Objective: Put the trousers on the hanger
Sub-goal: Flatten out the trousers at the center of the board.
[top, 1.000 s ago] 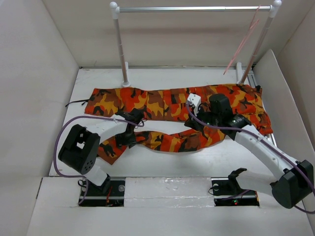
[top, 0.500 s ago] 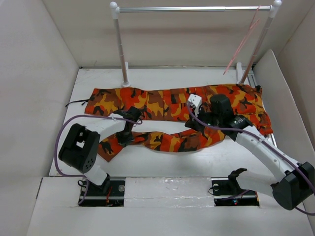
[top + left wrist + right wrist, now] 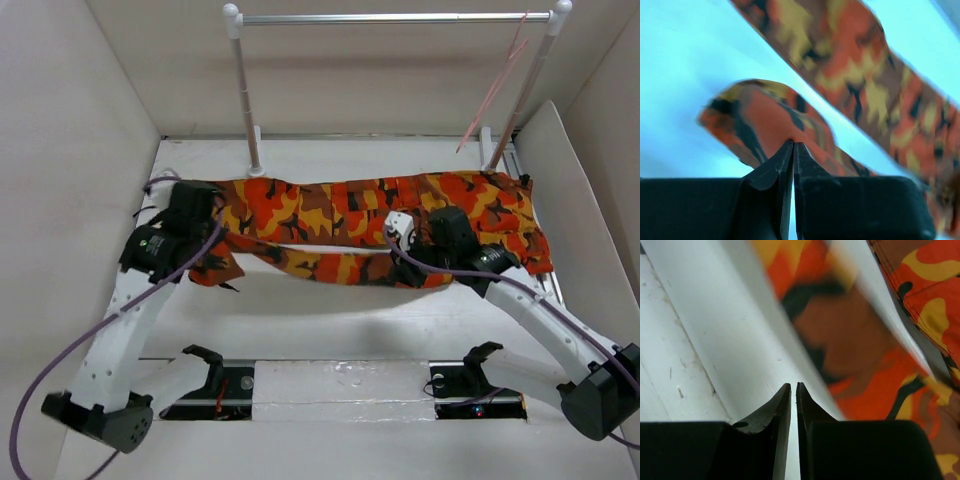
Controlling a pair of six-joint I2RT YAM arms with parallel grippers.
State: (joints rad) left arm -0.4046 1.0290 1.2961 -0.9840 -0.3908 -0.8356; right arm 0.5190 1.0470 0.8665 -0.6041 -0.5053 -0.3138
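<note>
Trousers [image 3: 350, 205] spread across white table [image 3: 330, 320], white walls [image 3: 70, 150] around.

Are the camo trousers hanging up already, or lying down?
Lying down. The trousers lie stretched across the table, and the hanger dangles bare from the rail.

bright, even light on the white table [image 3: 330, 330]; soft shadow just below the orange camouflage cloth trousers [image 3: 330, 205]. wrist views blur the cloth; left one tinted blue.

orange camouflage trousers [image 3: 340, 205] lie spread, waist right; pink hanger [image 3: 492, 90] hangs tilted back-right.
</note>
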